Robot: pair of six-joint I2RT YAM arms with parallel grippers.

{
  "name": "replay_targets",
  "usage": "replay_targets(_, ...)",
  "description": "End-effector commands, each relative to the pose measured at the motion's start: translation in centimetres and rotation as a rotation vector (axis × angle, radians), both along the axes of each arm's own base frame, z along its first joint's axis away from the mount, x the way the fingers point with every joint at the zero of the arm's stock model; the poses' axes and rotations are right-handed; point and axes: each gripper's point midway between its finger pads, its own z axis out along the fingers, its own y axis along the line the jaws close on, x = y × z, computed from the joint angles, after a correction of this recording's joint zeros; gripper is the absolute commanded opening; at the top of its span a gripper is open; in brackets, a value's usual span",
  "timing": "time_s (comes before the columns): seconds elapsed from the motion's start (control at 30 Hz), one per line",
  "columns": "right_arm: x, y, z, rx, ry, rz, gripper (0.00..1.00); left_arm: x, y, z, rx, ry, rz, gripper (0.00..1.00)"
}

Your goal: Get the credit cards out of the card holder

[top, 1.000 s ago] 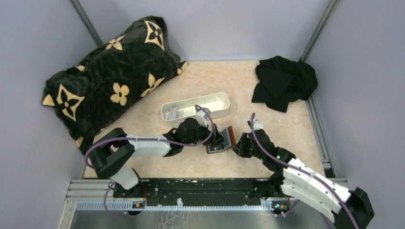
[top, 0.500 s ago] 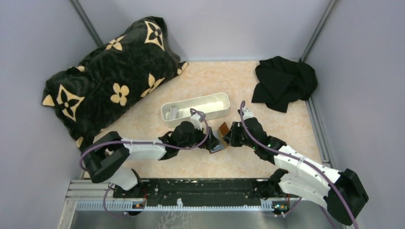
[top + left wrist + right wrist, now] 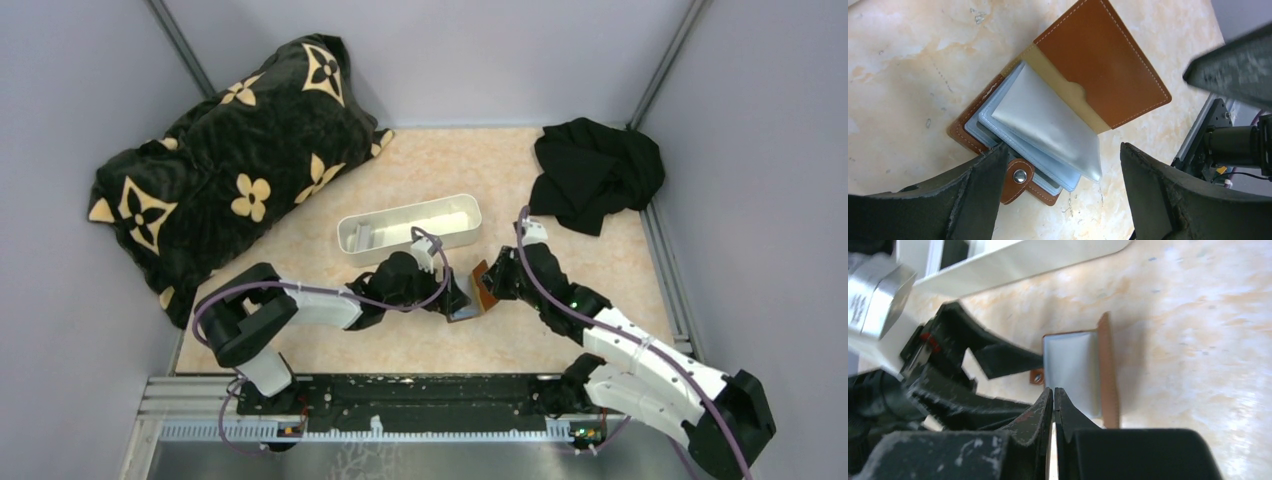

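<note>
Left wrist, card holder (image 3: 1098, 75) open, left pincer (image 3: 1060, 160) wide

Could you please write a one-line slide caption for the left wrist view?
The left gripper, fingers open, straddles the open card holder on the table, brown flap raised, sleeves fanned.

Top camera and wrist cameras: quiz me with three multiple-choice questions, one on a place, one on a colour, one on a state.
1. The white tray lies: A on top of the card holder; B farther from the robot than it; C nearer the robot than it.
2. The card holder's outer cover is: A green; B red; C brown.
3. The right gripper is: A shut; B wide open; C clamped on the tray.
Answers: 1 B, the top view shows it beyond the card holder; 2 C, the left wrist view shows brown leather; 3 A, its jaws meet in its own view.
</note>
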Motion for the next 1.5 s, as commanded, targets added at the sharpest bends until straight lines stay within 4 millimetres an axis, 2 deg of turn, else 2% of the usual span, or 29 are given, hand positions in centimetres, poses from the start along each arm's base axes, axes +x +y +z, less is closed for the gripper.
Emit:
replay_targets(0.0,2.6,-4.3,1.1,-0.028,-0.031,-0.229,0.05,0.7,-1.3,2.4,-0.067,-0.028,-0.016,0.88)
replay_targets(0.17,4.2,-6.2,0.0,-0.014,0.017,-0.279,0.05,0.9,-1.6,2.7,-0.076,-0.024,-0.024,0.88)
replay_targets(0.37,4.2,-5.3,-3.4,-0.069,0.106,-0.219,0.04,1.2,-2.5,3.3,-0.100,-0.021,-0.038,0.88)
replay_targets(0.5,3.8,-5.1,-4.7,-0.062,0.127,-0.203,0.04,1.2,-3.5,4.0,-0.125,-0.018,-0.068,0.88)
replay_targets(0.77,2.5,-5.3,-5.0,-0.028,0.129,-0.200,0.03,0.3,-5.6,4.8,-0.181,0.004,-0.179,0.88)
replay_targets(0.97,1.6,-6.0,-3.2,0.034,0.058,-0.227,0.01,-0.2,-6.1,5.1,-0.198,-0.006,-0.207,0.86)
replay_targets(1.07,1.1,-5.9,-3.5,0.031,0.078,-0.211,0.03,-0.5,-6.6,5.0,-0.204,0.003,-0.228,0.86)
replay_targets(1.27,0.4,-5.7,-5.1,0.050,0.114,-0.206,0.03,-2.2,-8.1,5.3,-0.230,0.030,-0.295,0.86)
replay_targets(1.47,0.5,-6.4,-4.2,0.045,0.093,-0.245,0.03,-4.5,-10.0,5.6,-0.256,0.046,-0.389,0.86)
